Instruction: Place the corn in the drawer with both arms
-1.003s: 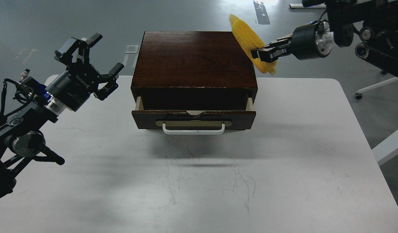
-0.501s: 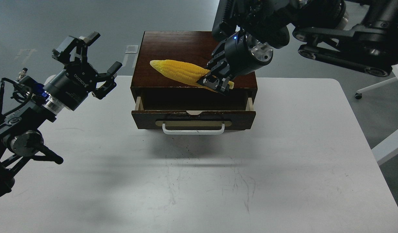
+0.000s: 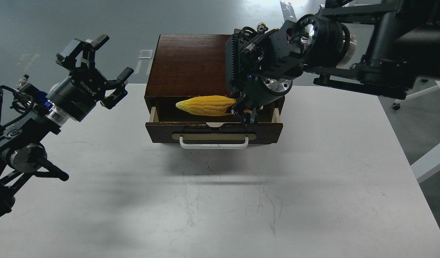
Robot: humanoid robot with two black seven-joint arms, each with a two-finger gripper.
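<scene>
Filling most of the view, a white table (image 3: 313, 179) carries faint dark scuffs and scratches near its middle, and soft shadows lie across its near left part. Beyond its far edge a grey floor (image 3: 191, 18) stretches away, with a strip of tape on it at the far right.

At the far middle of the table stands a dark wooden box (image 3: 187, 64) with a smooth reddish-brown top. Its drawer (image 3: 214, 132) is pulled partly out toward the near side, showing pale wood sides, a dark front with a brass plate, and a white bar handle (image 3: 213, 144).

Bright yellow and bumpy, the corn (image 3: 205, 105) tapers to a point at its left end. It lies level, left to right, over the open drawer gap, just under the box's front edge. The right gripper (image 3: 243, 113) reaches down from the far right and is clamped on the thick right end of the cob.

The left gripper (image 3: 98, 68) hangs above the table's far left edge, well apart from the box, its fingers spread wide and holding nothing.
</scene>
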